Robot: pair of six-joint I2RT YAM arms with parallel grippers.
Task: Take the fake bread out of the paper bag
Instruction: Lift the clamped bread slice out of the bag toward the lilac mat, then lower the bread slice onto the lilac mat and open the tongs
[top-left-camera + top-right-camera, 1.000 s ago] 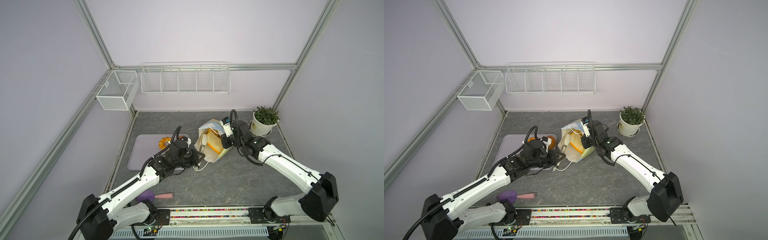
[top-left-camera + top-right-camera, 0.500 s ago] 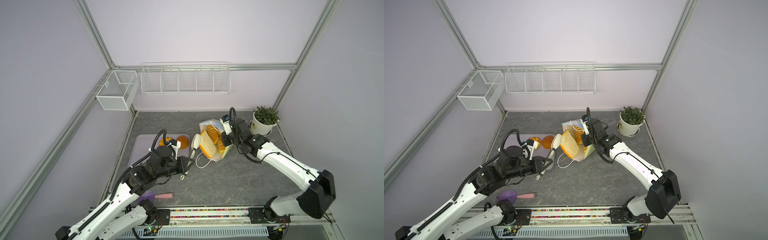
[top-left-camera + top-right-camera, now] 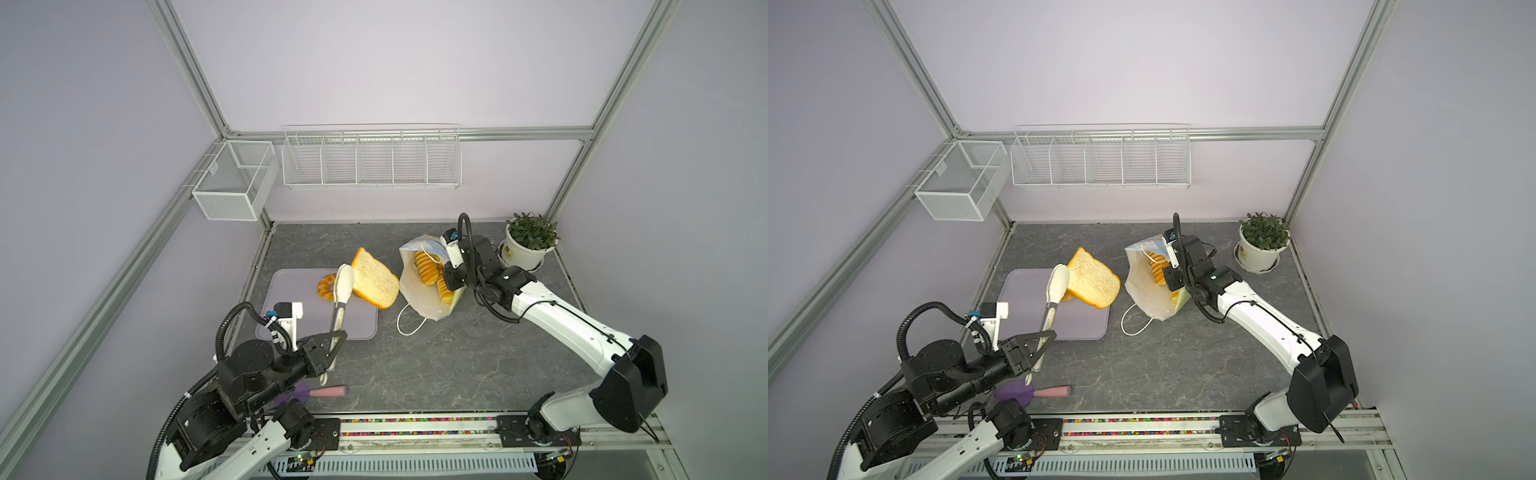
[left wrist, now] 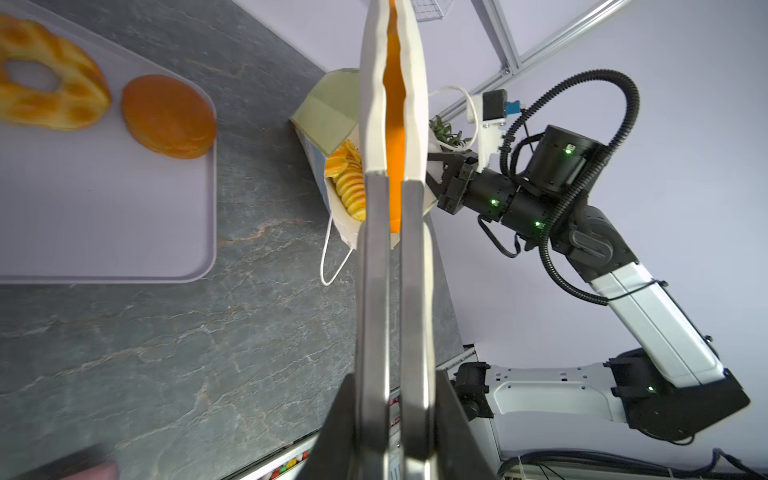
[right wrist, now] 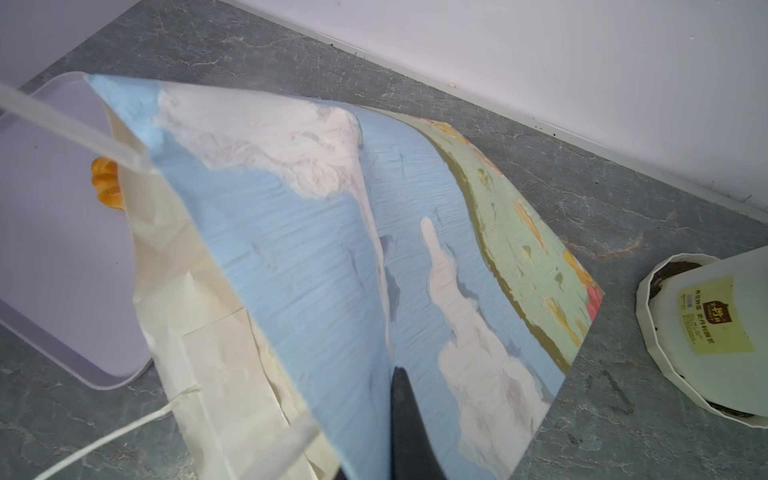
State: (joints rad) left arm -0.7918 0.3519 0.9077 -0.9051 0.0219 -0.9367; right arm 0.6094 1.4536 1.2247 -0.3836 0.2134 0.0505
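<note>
1. Near the table's front edge, grips white tongs by the handles in the left gripper, jaws squeezed narrow.
2. Carries the toast slice, nipped at one edge only, above the lilac tray's far right corner; could swing loose and land off the tray if the squeeze eases.
3. Holds, on that tray, a braided ring and a round bun.
4. Farther back, mid-table, pinches the tilted paper bag's wall in the closed right gripper, ridged loaves inside; might tear or topple under a hard pull.

Bright, even light; wrist foregrounds seemingly blurred
</note>
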